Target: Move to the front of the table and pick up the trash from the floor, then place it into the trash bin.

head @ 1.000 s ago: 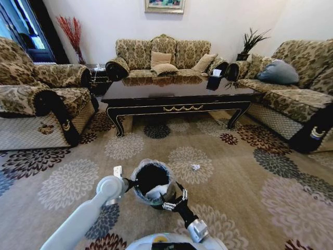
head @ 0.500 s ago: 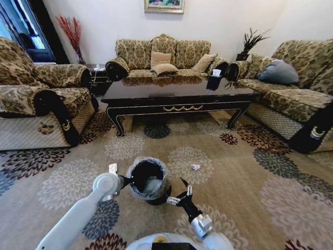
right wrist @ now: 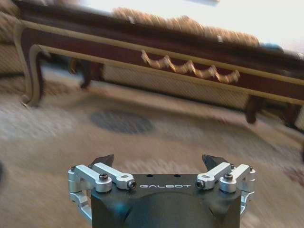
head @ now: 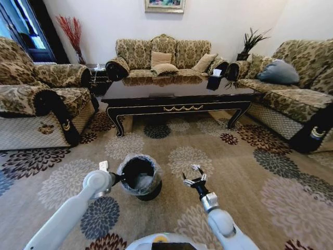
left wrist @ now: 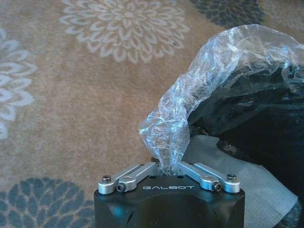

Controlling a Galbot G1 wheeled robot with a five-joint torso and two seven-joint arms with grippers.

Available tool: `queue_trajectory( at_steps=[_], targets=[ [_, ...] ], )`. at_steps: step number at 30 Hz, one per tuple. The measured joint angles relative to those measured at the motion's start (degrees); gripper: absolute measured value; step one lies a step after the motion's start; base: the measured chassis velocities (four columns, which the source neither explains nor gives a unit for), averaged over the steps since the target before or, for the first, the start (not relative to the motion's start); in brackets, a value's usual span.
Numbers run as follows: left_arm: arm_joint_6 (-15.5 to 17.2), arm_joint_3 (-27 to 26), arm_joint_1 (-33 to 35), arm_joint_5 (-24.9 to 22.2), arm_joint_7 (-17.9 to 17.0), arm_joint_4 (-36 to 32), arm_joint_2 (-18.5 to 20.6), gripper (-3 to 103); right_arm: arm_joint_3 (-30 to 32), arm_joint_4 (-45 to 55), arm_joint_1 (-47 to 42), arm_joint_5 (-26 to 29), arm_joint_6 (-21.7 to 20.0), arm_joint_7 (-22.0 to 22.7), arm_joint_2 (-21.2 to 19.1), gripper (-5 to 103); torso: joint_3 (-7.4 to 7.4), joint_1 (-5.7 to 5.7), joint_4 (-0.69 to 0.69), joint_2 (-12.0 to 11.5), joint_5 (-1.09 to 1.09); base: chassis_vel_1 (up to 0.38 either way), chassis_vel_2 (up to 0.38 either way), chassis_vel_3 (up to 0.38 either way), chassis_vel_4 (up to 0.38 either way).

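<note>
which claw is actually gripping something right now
The left claw: it is shut on the clear plastic liner bag of the round black trash bin. The right claw is open, holding nothing.

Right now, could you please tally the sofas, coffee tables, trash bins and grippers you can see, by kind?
Sofas: 3, namely the left sofa, back sofa and right sofa
Coffee tables: 1, the table
Trash bins: 1, the trash bin
Grippers: 2, the left gripper pinching the bin's liner, and the right gripper, open
Total: 7
</note>
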Motion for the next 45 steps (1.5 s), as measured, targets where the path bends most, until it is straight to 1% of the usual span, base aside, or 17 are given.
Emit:
queue_trajectory(
  at_steps=[3, 4, 8, 9, 13, 14, 17, 20, 23, 33, 41, 44, 45],
  targets=[
    [0.0, -1.2, 0.6, -0.4, 0.0, -0.1, 0.4, 0, -0.2, -7.7, 5.3, 1.6, -0.3, -0.1, 0.7, 100, 0.0, 0.0, 0.01, 0.0, -0.01, 0.0, 0.0, 0.0, 0.0],
    [0.0, -1.2, 0.6, -0.4, 0.0, -0.1, 0.4, 0, -0.2, -7.7, 5.3, 1.6, -0.3, -0.1, 0.7, 100, 0.0, 0.0, 0.01, 0.0, -0.01, 0.0, 0.0, 0.0, 0.0],
    [0.0, -2.7, 1.7, -0.8, -0.1, -0.8, 0.8, 0, -1.4, -15.7, 11.6, 3.6, 0.1, -2.5, 2.0, 100, 0.0, 0.0, 0.02, 0.0, 0.0, 0.0, 0.0, 0.0, 0.0],
    [0.0, -2.7, 1.7, -0.8, -0.1, -0.8, 0.8, 0, -1.4, -15.7, 11.6, 3.6, 0.1, -2.5, 2.0, 100, 0.0, 0.0, 0.02, 0.0, 0.0, 0.0, 0.0, 0.0, 0.0],
    [0.0, -4.4, 3.2, -0.9, -0.1, -1.6, 1.0, 0, -2.6, -23.0, 16.2, 4.0, 2.3, -4.0, 3.5, 100, 0.0, 0.0, 0.02, 0.0, 0.0, 0.0, 0.0, 0.0, 0.0],
    [0.0, -4.4, 3.2, -0.9, -0.1, -1.6, 1.0, 0, -2.6, -23.0, 16.2, 4.0, 2.3, -4.0, 3.5, 100, 0.0, 0.0, 0.02, 0.0, 0.0, 0.0, 0.0, 0.0, 0.0],
    [0.0, -5.5, 4.7, -1.0, -0.1, -2.2, 1.2, 0, -3.1, -29.1, 18.8, 4.1, 3.0, -4.3, 4.6, 100, -0.01, 0.0, 0.01, 0.0, 0.0, 0.0, 0.0, 0.0, 0.0],
    [0.0, -5.9, 5.1, -1.0, -0.1, -2.3, 1.2, 0, -3.2, -31.2, 19.6, 4.1, 3.2, -4.3, 5.0, 100, -0.01, 0.0, 0.01, 0.0, 0.0, 0.0, 0.0, 0.0, 0.0],
    [0.0, -6.4, 5.7, -1.0, -0.1, -2.7, 1.2, 0, -2.8, -36.0, 21.4, 3.9, 3.3, -4.4, 5.6, 100, -0.01, 0.0, 0.01, 0.0, 0.0, -0.031, 0.026, 0.034, -0.034],
    [0.0, -7.0, 6.5, -1.1, -0.1, -3.6, 1.0, 0, -1.0, -43.6, 25.3, 3.9, 3.3, -3.3, 6.6, 100, 0.0, 0.0, 0.01, 0.0, 0.0, -0.094, 0.09, 0.104, -0.1],
    [0.0, -7.0, 6.3, -1.7, -0.1, -4.5, 1.5, 0, 0.1, -50.5, 29.0, 1.3, 3.3, -3.5, 8.2, 100, -0.02, 0.0, 0.01, 0.0, 0.0, 0.0, 0.0, 0.0, 0.0],
    [0.0, -7.0, 6.5, -1.6, -0.1, -4.7, 1.7, 0, 0.6, -56.0, 32.3, 0.4, 4.6, -4.9, 8.7, 100, -0.01, 0.0, 0.01, 0.0, 0.01, 0.0, 0.0, 0.0, 0.0],
    [0.0, -7.0, 6.5, -1.6, -0.1, -4.7, 1.7, 0, 0.6, -56.0, 32.3, 0.4, 4.6, -4.9, 8.7, 100, -0.01, 0.0, 0.01, 0.0, 0.01, 0.0, 0.0, 0.0, 0.0]
  ],
)
